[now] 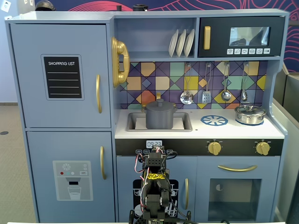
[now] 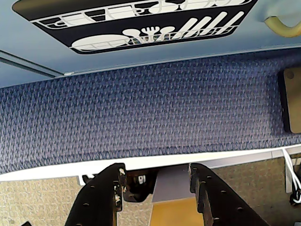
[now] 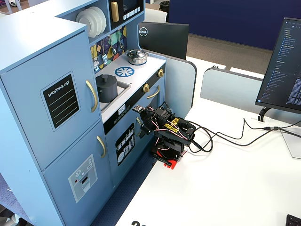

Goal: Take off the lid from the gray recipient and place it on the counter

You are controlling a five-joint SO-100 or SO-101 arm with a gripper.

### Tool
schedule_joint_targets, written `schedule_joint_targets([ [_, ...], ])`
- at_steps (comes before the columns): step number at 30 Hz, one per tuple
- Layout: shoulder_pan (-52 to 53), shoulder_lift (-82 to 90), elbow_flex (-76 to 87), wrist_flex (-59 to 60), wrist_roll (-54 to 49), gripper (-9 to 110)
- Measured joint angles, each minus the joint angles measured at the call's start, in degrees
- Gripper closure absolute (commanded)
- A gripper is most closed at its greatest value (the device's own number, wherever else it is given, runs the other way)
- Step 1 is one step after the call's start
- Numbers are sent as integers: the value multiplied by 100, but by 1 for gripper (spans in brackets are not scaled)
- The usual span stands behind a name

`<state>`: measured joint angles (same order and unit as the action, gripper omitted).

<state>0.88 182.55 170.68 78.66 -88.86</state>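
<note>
Blue carpet [image 2: 150,113] below white counter [image 1: 196,128]

Setting: office. Evidence: white desk [image 3: 225,179] under the gripper [image 3: 142,133], Dell monitors [image 3: 163,38] beyond it, blue carpet [image 2: 141,117] ahead, toy kitchen [image 3: 56,94] facing.

gray recipient [image 1: 160,117]: base hidden in sink | gripper [image 2: 157,176]: finger bases cut off, wrist view | clock digits [image 1: 154,144]: legible

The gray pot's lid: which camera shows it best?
A fixed view, facing the kitchen head-on: the lid sits closed on the gray pot. In another fixed view it appears small, oblique. The wrist view misses it.
</note>
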Motion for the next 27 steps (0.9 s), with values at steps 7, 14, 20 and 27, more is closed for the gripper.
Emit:
schedule_joint_targets([
  [7,308,0,0,0,0,101],
  [14,325,0,0,0,0,101],
  [20,422,-167,-554,44,-79,101],
  [27,457,-1055,-2514,-1125,-545,101],
])
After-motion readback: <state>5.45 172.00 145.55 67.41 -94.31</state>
